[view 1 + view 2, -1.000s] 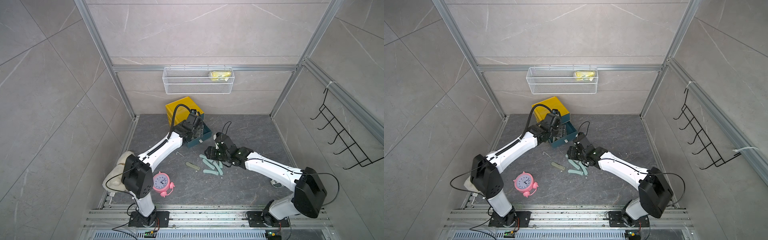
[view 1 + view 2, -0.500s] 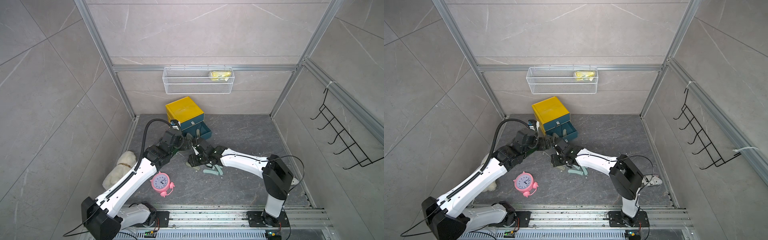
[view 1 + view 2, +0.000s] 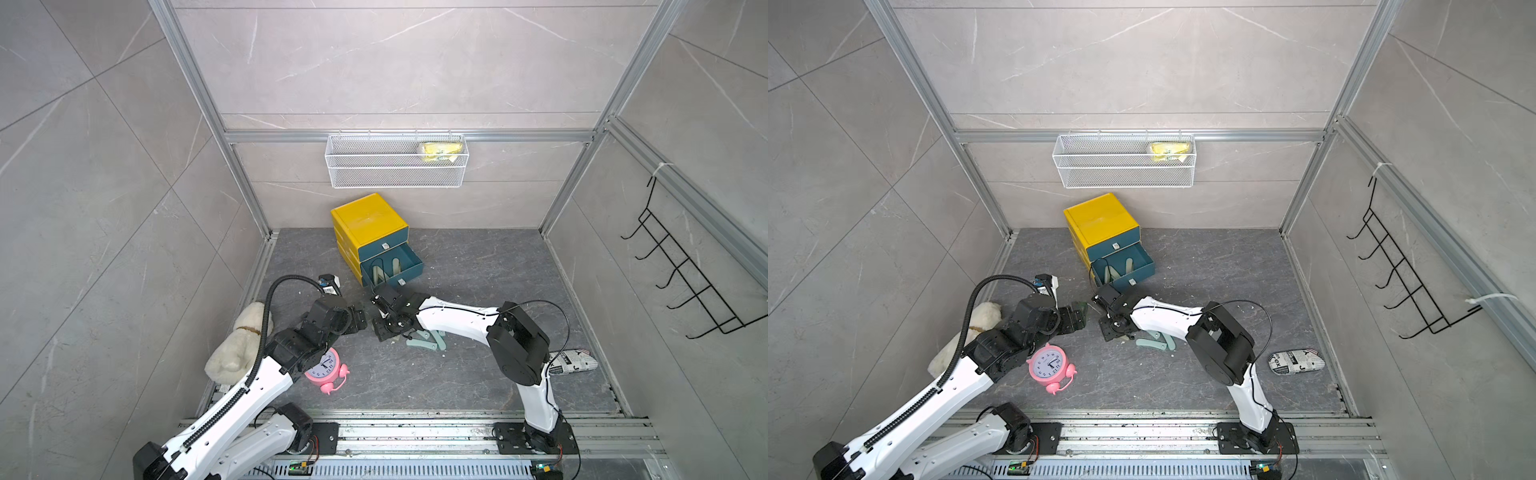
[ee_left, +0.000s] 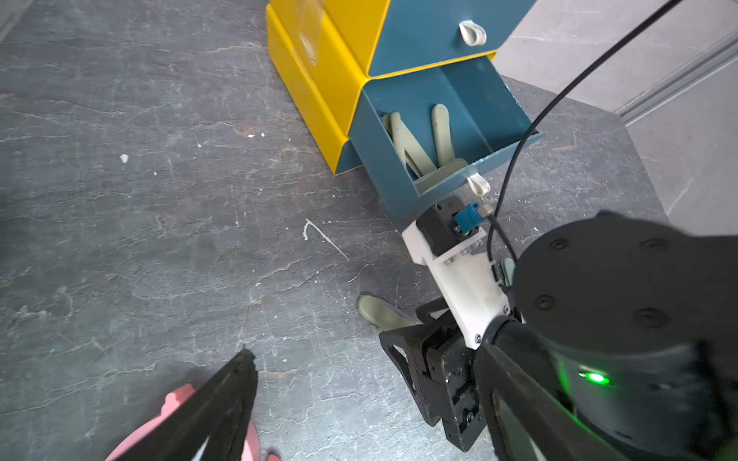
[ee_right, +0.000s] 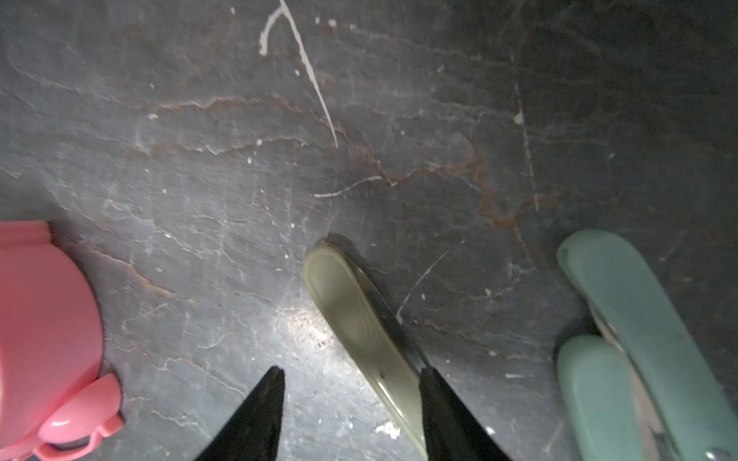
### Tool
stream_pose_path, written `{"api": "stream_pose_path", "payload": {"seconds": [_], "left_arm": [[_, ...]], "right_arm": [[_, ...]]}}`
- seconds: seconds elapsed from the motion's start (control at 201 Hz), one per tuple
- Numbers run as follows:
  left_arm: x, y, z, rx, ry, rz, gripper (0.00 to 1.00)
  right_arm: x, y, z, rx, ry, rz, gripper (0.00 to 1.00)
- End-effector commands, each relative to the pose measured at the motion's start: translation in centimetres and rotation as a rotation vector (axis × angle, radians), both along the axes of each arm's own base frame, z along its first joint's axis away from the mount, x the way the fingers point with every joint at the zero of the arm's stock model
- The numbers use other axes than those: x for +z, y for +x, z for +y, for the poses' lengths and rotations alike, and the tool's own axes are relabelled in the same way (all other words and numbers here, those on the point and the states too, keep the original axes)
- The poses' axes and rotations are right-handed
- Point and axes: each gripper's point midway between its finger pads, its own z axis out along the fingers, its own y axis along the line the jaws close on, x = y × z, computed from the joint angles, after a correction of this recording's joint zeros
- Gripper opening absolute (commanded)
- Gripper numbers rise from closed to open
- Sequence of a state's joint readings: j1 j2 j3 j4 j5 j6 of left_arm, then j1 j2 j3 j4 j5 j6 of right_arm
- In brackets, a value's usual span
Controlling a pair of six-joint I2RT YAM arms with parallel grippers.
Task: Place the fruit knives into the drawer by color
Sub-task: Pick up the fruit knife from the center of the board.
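Left gripper (image 3: 358, 320) has backed away from the drawer (image 3: 368, 224) toward the pink clock (image 3: 328, 370), wide open and empty, while I've got the right gripper (image 5: 353, 373) off the teal knives (image 5: 623, 303) and half-open around an olive knife (image 5: 351, 319) lying flat on the surface (image 3: 478, 266), more olive ones (image 4: 415, 143) sitting in the pulled-out middle tray.

The dark slate worktop (image 3: 478, 270) carries the drawer (image 3: 368, 224) far centre, teal knives (image 3: 424, 343) mid-scene, an olive knife (image 5: 359, 331) just left of them, a clock (image 3: 328, 370) near left, a plush (image 3: 239, 345) left, and a pouch (image 3: 575, 361) right.
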State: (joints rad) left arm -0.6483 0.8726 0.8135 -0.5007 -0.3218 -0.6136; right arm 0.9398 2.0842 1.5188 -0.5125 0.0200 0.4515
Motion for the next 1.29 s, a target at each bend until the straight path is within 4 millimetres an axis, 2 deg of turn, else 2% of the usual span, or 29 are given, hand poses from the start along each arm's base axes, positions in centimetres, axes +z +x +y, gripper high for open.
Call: {"api": "stream_pose_path", "payload": {"seconds": [0.0,0.144,0.274,0.493,0.702,0.861,1.04,1.17,1.289], "left_arm": [[1.8,0.2,0.9,0.050,-0.021,-0.064,0.90],[2.6,0.3,1.2,0.054,0.001,-0.072,0.90],[2.7,0.3,1.4,0.059,0.012,-0.074,0.90],[2.7,0.3,1.5,0.061,0.009,-0.081,0.90],[2.0,0.3,1.5,0.061,0.023,-0.063,0.90],[1.4,0.4,1.4,0.064,0.030,-0.048,0.90],[0.7,0.4,1.5,0.072,0.042,-0.038,0.90],[-0.1,0.4,1.5,0.077,0.038,-0.022,0.91],[-0.8,0.3,1.2,0.073,0.026,-0.008,0.91]], "right_arm": [[-1.3,0.0,-0.6,0.002,-0.077,-0.007,0.55],[-2.3,0.0,-1.2,0.007,-0.156,-0.025,0.53],[-3.0,-0.3,-1.8,0.018,-0.218,-0.042,0.47],[-2.9,-0.3,-2.1,0.016,-0.249,-0.076,0.30],[-1.9,-0.4,-1.5,0.010,-0.169,-0.106,0.18],[0.3,-0.5,-0.8,0.004,-0.070,-0.138,0.15],[4.5,-0.6,-0.8,-0.014,0.036,-0.193,0.13],[8.1,-0.8,-1.4,-0.035,0.104,-0.241,0.13],[12.8,0.1,-1.9,-0.068,0.182,-0.305,0.13]]}}
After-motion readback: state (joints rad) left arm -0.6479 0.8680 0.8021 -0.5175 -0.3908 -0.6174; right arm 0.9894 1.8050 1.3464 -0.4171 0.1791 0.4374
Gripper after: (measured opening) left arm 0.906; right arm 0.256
